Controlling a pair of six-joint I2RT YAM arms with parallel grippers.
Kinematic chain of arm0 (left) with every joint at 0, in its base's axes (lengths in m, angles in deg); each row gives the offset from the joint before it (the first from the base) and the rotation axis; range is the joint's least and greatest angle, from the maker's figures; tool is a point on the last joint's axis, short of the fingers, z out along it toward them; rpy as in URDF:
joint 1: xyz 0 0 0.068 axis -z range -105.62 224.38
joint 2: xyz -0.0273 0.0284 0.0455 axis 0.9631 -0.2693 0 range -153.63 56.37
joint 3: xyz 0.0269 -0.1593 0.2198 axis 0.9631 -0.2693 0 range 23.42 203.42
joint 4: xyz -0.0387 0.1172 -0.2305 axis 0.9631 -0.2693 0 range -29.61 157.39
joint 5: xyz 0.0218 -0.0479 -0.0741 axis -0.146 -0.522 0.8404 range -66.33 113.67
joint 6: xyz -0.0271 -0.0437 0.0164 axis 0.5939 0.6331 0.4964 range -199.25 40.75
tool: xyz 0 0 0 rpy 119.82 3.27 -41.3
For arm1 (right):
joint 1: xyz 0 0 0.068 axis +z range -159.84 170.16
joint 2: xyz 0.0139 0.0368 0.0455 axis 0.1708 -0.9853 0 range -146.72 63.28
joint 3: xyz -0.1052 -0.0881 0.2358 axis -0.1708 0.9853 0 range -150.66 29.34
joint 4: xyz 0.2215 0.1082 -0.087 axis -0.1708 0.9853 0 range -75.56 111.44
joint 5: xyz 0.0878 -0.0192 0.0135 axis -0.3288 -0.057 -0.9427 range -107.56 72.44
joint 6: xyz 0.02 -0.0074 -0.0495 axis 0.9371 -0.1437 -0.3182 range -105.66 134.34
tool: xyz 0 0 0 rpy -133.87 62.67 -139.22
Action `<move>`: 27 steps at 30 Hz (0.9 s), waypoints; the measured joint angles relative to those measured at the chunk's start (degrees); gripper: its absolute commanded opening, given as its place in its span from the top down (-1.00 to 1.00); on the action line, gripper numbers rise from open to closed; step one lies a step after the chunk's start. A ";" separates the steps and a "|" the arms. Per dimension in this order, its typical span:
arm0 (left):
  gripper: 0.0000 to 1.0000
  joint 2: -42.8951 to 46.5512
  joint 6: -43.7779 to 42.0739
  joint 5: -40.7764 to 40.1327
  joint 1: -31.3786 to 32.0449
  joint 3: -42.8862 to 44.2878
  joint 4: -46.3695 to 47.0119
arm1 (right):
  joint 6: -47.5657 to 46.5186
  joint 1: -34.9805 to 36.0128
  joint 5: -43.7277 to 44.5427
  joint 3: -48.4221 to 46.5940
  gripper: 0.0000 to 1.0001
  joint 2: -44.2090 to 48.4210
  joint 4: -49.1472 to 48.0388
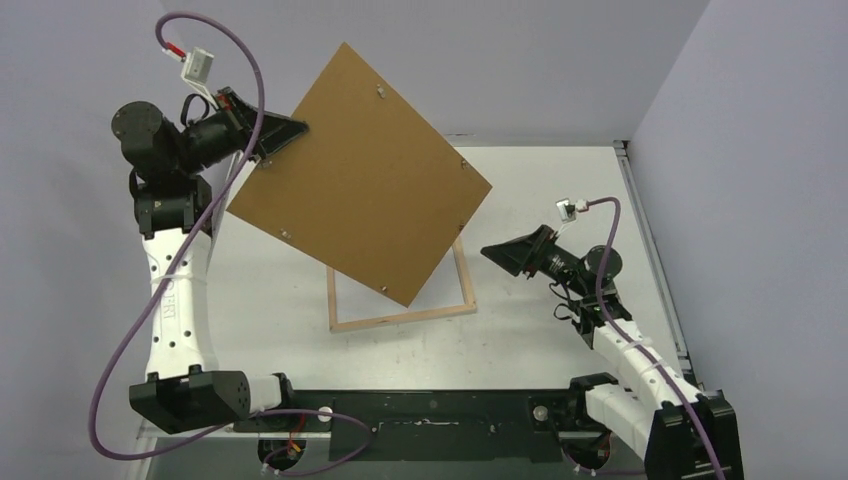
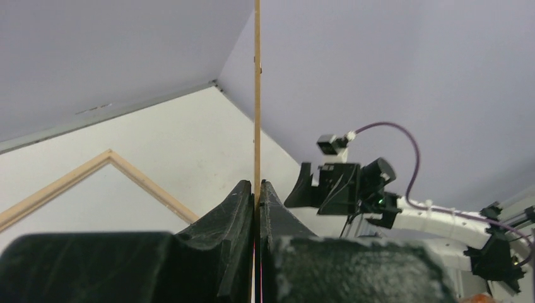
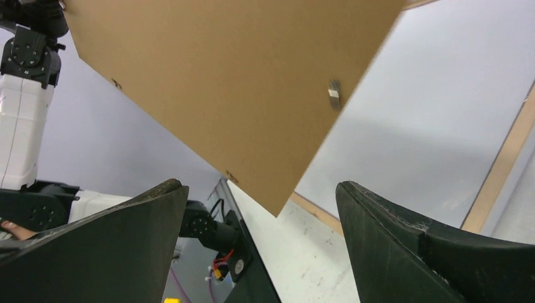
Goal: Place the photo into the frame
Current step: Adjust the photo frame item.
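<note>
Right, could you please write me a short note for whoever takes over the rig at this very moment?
The left tool is shut on an edge of the brown backing panel, holding it tilted in the air above the frame.
The right tool is open and empty, hovering right of the frame.
The frame lies flat on the table, partly hidden by the panel.
The photo shows in no view.
Done: backing is off the frame.
Left: find the photo and lay it in the frame.

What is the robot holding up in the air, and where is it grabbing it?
The left gripper pinches the brown backing board partway along one thin edge, holding it tilted above the frame. The right gripper is open and holds nothing.
</note>
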 measured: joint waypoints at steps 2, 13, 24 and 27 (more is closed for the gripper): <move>1.00 -0.09 5.75 0.02 -1.40 -0.35 5.29 | 2.05 1.03 -0.52 2.05 -0.83 -2.45 -4.87; 1.00 -2.16 27.98 -0.20 -3.02 -4.52 24.09 | 9.57 7.74 4.98 6.47 -0.90 -14.12 -27.80; 1.00 -2.14 31.61 -0.20 -3.02 -5.84 27.41 | 24.13 12.41 10.27 0.55 -0.44 -32.35 -47.06; 1.00 -2.14 30.23 -0.28 -3.04 -6.34 25.40 | 26.18 13.55 10.38 -1.55 -0.19 -32.26 -48.72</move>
